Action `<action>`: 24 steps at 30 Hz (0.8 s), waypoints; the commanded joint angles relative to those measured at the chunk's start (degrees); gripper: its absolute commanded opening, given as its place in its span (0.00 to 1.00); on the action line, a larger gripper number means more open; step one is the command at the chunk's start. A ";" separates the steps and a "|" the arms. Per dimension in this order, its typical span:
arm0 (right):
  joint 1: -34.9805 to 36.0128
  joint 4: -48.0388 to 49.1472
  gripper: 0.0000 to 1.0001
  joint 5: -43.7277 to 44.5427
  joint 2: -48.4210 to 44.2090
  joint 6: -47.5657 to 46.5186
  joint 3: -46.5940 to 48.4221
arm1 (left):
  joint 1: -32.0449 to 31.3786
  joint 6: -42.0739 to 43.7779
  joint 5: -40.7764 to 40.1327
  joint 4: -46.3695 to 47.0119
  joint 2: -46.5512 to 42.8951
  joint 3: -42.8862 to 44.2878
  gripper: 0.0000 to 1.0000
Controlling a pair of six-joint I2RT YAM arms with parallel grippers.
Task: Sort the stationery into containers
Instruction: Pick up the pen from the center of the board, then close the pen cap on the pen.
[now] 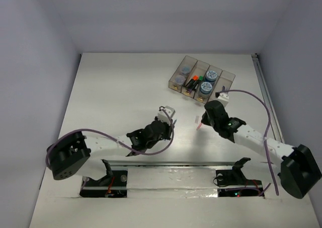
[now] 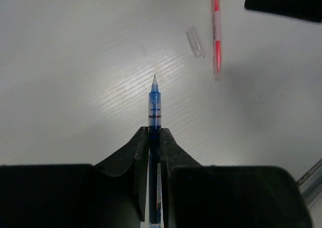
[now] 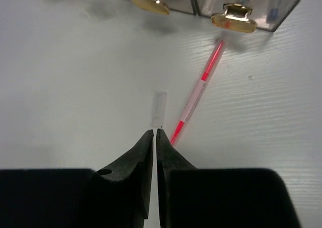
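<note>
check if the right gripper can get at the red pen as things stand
Probably yes: the red pen lies uncovered just beside the right gripper, only a clear cap nearby; its shut jaws would have to open first.

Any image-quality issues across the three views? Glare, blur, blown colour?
Top external: even soft light, reflections on the shiny strip between the bases. Left wrist: blue pen sharp, fingers nearly black, no detail. Right wrist: red pen oversaturated, clear cap barely separates from the white table.
</note>
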 commanded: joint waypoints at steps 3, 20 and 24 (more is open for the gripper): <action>-0.83 7.98 0.14 -4.99 8.01 -2.47 3.29 | 6.27 -2.59 7.27 10.04 -9.01 -6.64 0.00; -2.94 7.98 0.36 -4.99 22.97 -0.63 8.04 | 9.27 -4.78 18.27 20.06 -13.94 -12.80 0.00; -2.94 8.77 0.36 -5.17 24.11 -0.46 8.39 | 9.27 -5.05 19.41 20.42 -13.50 -12.80 0.00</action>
